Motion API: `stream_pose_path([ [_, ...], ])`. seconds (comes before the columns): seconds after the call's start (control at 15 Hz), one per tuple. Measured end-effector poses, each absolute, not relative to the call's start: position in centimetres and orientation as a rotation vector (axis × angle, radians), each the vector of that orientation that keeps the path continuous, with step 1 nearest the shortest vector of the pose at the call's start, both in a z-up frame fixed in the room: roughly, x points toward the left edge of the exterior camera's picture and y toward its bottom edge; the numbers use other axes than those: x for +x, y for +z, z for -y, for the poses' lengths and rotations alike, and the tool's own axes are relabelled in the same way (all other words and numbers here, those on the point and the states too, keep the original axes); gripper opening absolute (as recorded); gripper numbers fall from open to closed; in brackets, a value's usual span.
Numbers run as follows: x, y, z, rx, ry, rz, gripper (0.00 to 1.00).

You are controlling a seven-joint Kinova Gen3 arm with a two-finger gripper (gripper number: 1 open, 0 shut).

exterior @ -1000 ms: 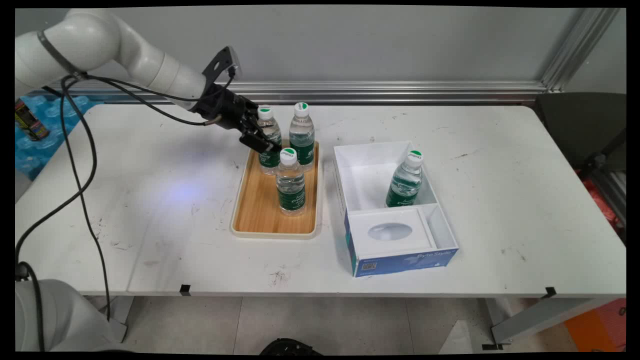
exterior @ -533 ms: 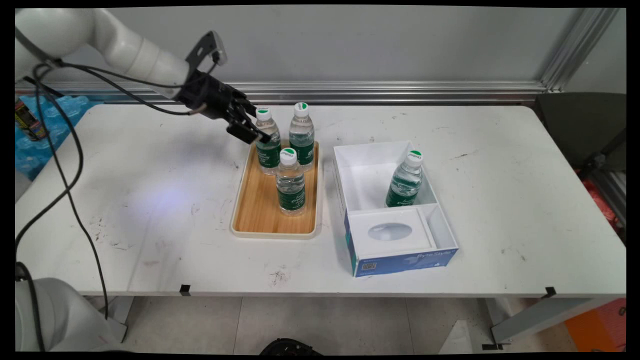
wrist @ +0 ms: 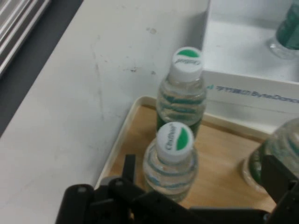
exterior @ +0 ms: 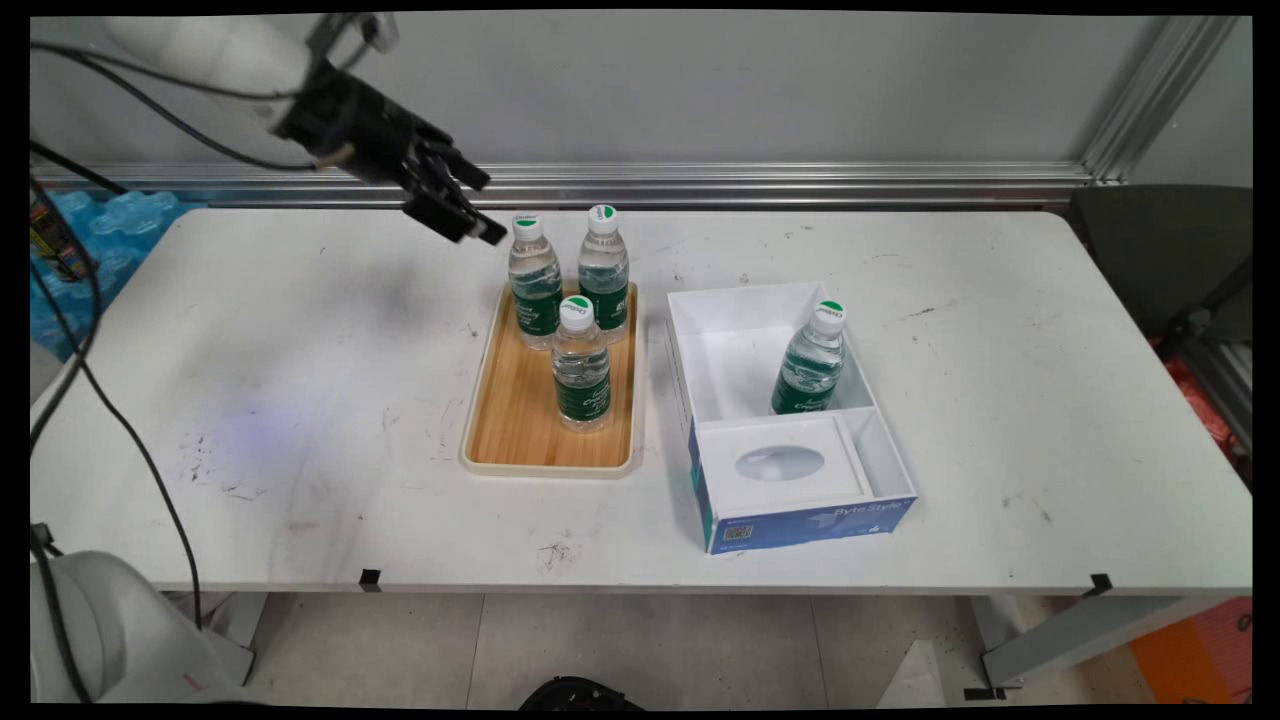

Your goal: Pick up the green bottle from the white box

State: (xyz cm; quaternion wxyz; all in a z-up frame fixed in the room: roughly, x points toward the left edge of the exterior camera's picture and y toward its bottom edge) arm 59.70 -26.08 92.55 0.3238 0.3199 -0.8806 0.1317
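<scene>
Main view, gripper (exterior: 478, 212) hovering with fingers spread wide and empty, just left of the rear-left bottle (exterior: 534, 283), clear, green-labelled, white-capped, standing on the wooden tray (exterior: 515, 412); hand view, same bottle (wrist: 171, 161) sitting upright between the parted fingers (wrist: 278, 179).

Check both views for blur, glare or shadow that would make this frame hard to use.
Main view: sharp overall, with even light; the gripper is slightly smeared, and a soft shadow lies on the table below it. Hand view: soft throughout; the nearest bottle and the tray lack crisp edges, and the box lettering is only partly legible. No strong glare in either view.
</scene>
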Motion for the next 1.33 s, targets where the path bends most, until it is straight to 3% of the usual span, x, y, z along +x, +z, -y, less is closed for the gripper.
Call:
stream_pose_path([
  [0.73, 55.8, 103.1, 25.6, 0.734, 0.325, 2.335, 1.0],
  [1.0, 52.2, 104.0, 26.6, 0.662, 0.304, 2.35, 1.0],
  [1.33, 46.8, 101.7, 28.7, 0.622, 0.273, 2.351, 1.0],
])
